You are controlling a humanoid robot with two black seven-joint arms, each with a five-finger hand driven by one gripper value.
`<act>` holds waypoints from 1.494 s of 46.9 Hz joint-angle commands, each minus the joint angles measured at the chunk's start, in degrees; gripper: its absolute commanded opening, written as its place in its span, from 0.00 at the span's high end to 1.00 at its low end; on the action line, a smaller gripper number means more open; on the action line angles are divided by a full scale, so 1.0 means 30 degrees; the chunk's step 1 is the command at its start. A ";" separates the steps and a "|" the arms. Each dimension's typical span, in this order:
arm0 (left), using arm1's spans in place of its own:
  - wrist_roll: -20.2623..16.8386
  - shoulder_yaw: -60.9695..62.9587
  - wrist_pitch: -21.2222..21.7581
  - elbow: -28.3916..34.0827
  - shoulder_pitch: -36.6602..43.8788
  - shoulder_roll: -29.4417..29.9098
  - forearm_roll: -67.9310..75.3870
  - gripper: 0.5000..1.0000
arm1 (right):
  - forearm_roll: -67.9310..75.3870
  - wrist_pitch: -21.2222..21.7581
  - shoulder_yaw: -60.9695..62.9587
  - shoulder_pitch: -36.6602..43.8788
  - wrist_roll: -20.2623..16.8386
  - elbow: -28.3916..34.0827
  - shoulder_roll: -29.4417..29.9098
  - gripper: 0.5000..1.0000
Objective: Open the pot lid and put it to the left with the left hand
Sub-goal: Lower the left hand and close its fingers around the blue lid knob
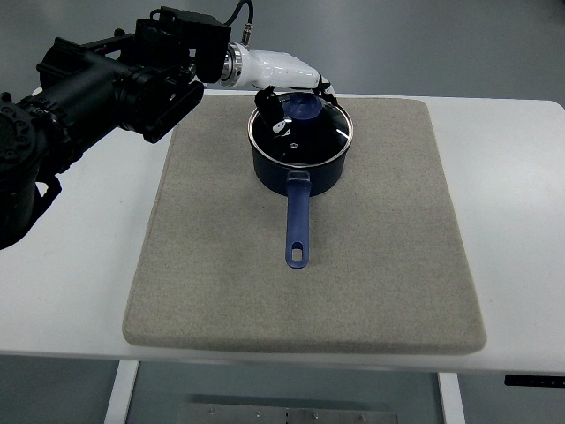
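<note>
A dark blue pot (300, 168) stands on a grey mat (300, 265) that covers most of the white surface (512, 221). The pot sits near the mat's far edge, roughly in the middle across its width, and its long blue handle (297, 225) points toward the near side, with a hanging slot at its end. A glass lid (305, 132) with a metal rim lies seated on the pot, and a blue knob (306, 109) shows at its centre.

The left arm (97, 97), black and bulky, comes in from the picture's left edge at the top and ends in a white wrist and the left hand (291, 88), which hangs over the far-left part of the lid. Its dark fingers (269, 108) reach down onto the lid just beside the knob, on its left and far sides. They look curled around the knob, but whether they actually grip it or only touch it cannot be told from this view. The lid lies level on the pot's rim, not lifted. The mat to the left of the pot is bare.
</note>
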 commanded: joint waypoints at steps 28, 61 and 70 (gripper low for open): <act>0.0000 0.0359 -0.0089 0.0059 -0.0382 0.0089 -0.0149 0.39 | -0.0024 0.0003 0.0000 -0.0003 -0.0006 -0.0005 0.0000 0.17; 0.0000 0.0389 -0.0089 0.0353 -0.0206 0.0089 -0.0090 0.97 | 0.0005 0.0003 0.0000 -0.0003 -0.0006 -0.0005 0.0000 0.17; 0.0000 0.0330 -0.0060 0.0382 -0.0352 0.0089 -0.0207 1.00 | -0.0024 -0.0026 0.0000 0.0026 -0.0005 -0.0005 0.0000 0.17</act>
